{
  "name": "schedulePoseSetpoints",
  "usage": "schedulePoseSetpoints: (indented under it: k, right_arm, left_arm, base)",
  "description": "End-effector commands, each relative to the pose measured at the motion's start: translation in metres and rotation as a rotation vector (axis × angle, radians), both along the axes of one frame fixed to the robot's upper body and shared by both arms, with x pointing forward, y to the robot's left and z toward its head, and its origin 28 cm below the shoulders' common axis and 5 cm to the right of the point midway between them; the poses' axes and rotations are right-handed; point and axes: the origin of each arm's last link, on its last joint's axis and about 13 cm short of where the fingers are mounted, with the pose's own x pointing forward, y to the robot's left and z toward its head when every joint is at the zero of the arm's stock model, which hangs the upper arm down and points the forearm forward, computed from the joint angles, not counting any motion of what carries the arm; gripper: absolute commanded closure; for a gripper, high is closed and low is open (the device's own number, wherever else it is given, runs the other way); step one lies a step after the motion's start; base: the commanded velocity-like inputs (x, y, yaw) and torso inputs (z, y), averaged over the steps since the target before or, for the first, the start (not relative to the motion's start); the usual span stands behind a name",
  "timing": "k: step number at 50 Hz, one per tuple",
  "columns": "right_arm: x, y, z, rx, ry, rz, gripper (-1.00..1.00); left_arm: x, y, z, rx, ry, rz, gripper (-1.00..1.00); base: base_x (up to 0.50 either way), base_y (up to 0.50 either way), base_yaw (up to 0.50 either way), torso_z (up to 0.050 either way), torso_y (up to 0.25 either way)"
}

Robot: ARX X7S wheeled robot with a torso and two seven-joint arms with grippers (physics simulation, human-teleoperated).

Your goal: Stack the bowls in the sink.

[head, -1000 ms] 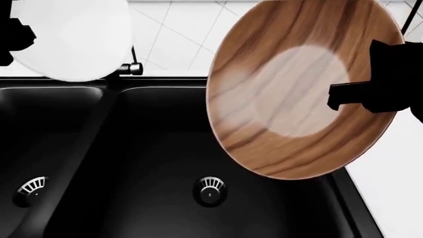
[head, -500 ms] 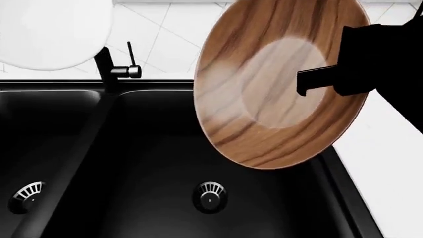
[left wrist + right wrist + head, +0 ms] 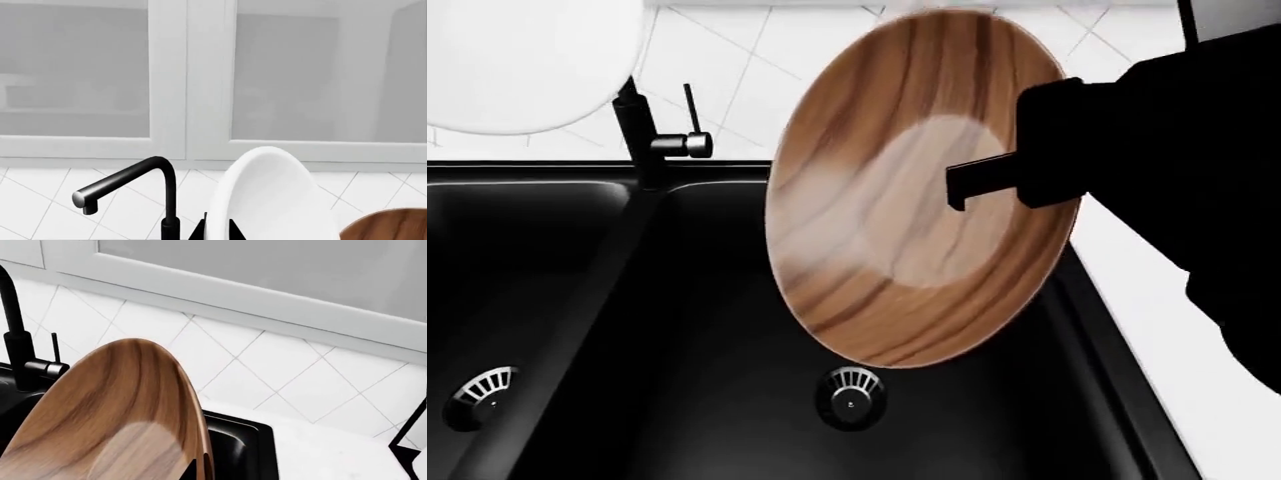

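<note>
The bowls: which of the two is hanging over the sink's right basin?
The wooden bowl, the big brown grained one, tilted on edge above the right basin of the sink. The small white bowl is up by the left basin.

A glossy white round bowl (image 3: pixel 267 200) is seen edge-on, standing nearly upright and filling the lower middle of the left wrist view. Two small black parts of the left tool (image 3: pixel 217 230) are seen at its lower rim, one on each side, so the rim is gripped between them. A slim black curved faucet (image 3: pixel 133 187) is set beside the bowl, before white diagonal wall tiles (image 3: pixel 40 200). Grey-panelled white cabinet doors (image 3: pixel 167 80) are seen above. A brown grained wooden bowl (image 3: pixel 390 227) is partly seen at the corner.
</note>
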Motion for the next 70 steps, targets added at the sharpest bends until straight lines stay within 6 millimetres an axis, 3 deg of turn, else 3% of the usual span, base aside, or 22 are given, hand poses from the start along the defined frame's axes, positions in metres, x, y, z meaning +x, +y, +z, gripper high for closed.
schedulePoseSetpoints:
  k: [1,17,42,70]
  right_arm:
    - [0.016,0.013,-0.008,0.037,0.057,0.034,1.0]
    - [0.028,0.026,-0.018,0.219,0.136,0.099,1.0]
    - [0.048,0.038,-0.039,0.182,0.239,0.063,1.0]
    - [0.07,0.045,-0.071,0.26,0.315,0.046,1.0]
  left_arm:
    - [-0.003,0.001,0.003,-0.005,-0.029,0.005,1.0]
    - [-0.005,0.001,0.003,-0.004,-0.031,0.007,1.0]
    - [-0.006,0.003,0.003,-0.006,-0.03,0.01,1.0]
    - [-0.005,0.005,0.0,-0.013,-0.027,0.012,1.0]
  base:
    - [0.0,0.0,0.0,0.0,0.0]
    - [0.0,0.0,0.0,0.001,0.001]
    - [0.0,0.0,0.0,0.0,0.001]
    - [0.0,0.0,0.0,0.0,0.001]
